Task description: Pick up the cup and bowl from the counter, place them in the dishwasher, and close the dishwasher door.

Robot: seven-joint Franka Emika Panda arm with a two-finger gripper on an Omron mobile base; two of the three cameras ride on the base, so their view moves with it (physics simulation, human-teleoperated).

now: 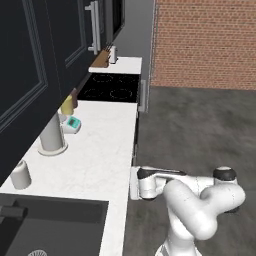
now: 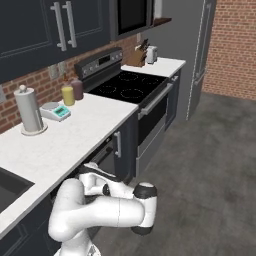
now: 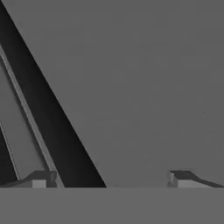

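Note:
My arm is folded low in front of the counter [image 1: 102, 145], with the hand pressed close below the counter's front edge. The gripper [image 3: 113, 179] is open, its two fingertips [image 3: 43, 179] wide apart with nothing between them. Close ahead of them is a flat grey panel with a dark slanted gap on its left. In the right base view the hand [image 2: 92, 174] sits by a dark under-counter front [image 2: 102, 156] that seems to be the dishwasher; I cannot tell if its door is fully shut. The cup and the bowl are out of view.
On the counter stand a paper towel roll [image 1: 51, 134], a small scale [image 1: 72, 125], a yellow jar [image 1: 67, 106] and a white round-topped jar [image 1: 21, 175]. A black sink [image 1: 55, 225] is at the near left and a black cooktop [image 1: 111, 86] farther on. Grey floor [image 1: 200, 135] lies to the right.

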